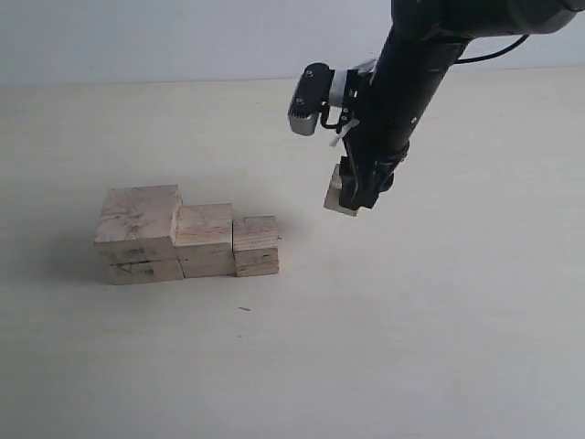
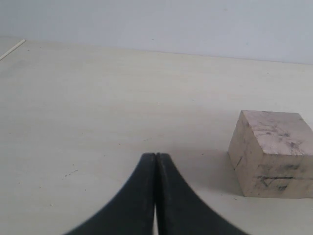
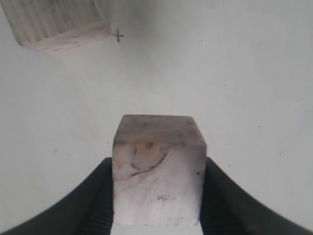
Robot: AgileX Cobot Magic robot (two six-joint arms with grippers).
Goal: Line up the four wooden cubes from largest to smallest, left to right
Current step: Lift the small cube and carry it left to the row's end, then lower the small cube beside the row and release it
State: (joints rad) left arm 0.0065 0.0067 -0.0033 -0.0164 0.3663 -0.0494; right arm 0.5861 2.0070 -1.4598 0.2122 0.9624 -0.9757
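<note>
Right of centre, the right gripper clamps the smallest cube aloft, apparently bound for the right end of the row of three cubes at lower left; the left gripper sits closed, empty.

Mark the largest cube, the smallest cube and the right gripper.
largest cube (image 1: 139, 215), exterior view, top face.
smallest cube (image 3: 157, 178), right wrist view, face toward the camera.
right gripper (image 1: 353, 194), exterior view, between its fingertips.

Exterior view: high above the table, facing down at a slant, at middle distance.
Left wrist view: low over the table, facing almost level, near the largest cube.
Right wrist view: aloft, facing steeply down, very close to the smallest cube.
Shared: both cubes also show in the exterior view.
</note>
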